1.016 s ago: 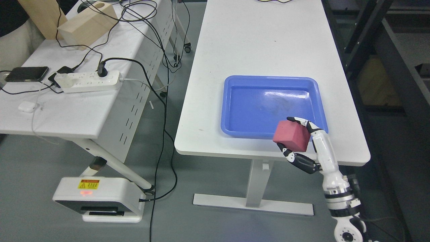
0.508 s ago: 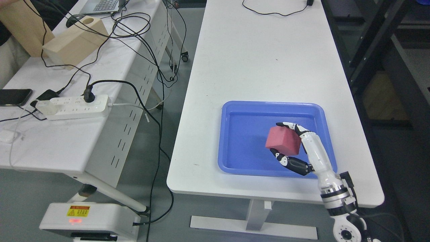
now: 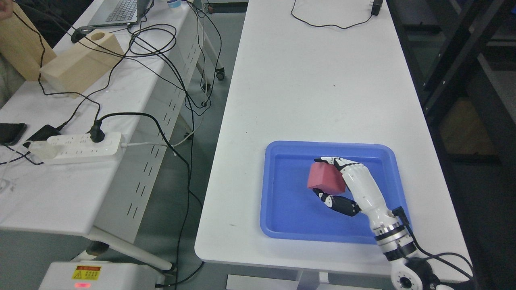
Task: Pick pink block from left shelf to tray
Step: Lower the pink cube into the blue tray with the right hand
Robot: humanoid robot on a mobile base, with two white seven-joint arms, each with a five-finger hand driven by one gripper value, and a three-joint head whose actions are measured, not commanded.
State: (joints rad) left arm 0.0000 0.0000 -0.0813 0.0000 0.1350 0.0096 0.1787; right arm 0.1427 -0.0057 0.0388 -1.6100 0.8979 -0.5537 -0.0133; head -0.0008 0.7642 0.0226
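Now I see the strip (image 3: 76, 147) on the left table (image 3: 60, 193), well apart from the tray (image 3: 282, 217) on the white table (image 3: 314, 80). Over the tray's middle, my right hand (image 3: 342, 185) has its fingers (image 3: 328, 197) curled tight around the block (image 3: 325, 179), thumb underneath.

A robotics lab or test room: two plain white counters (image 3: 322, 80) on a grey floor, a power strip (image 3: 76, 148) trailing tangled black cables (image 3: 161, 44), a laptop (image 3: 117, 10), and dark metal racking (image 3: 451, 52) along one side.
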